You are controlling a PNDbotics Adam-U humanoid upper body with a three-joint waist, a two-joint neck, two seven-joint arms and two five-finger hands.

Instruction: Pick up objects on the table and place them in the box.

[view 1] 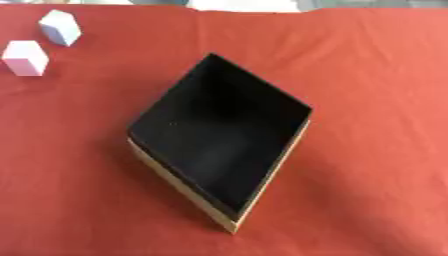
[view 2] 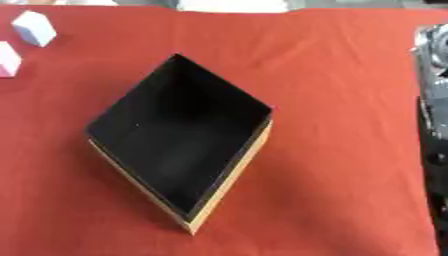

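An open box (view 1: 268, 186) with a black inside and tan outer walls stands cornerwise in the middle of the red cloth. Nothing shows inside it. Two small blocks sit at the far left: a pale blue-white block (view 1: 60, 27) and, nearer to me, a pink-white block (view 1: 24, 58). They are apart from each other and well away from the box. Neither of my hands shows over the table.
The red cloth (view 1: 376, 100) covers the whole table. Past its right edge runs a blurred black and silver shape (view 2: 434, 100); I cannot make out what it is. A pale strip lies beyond the far edge.
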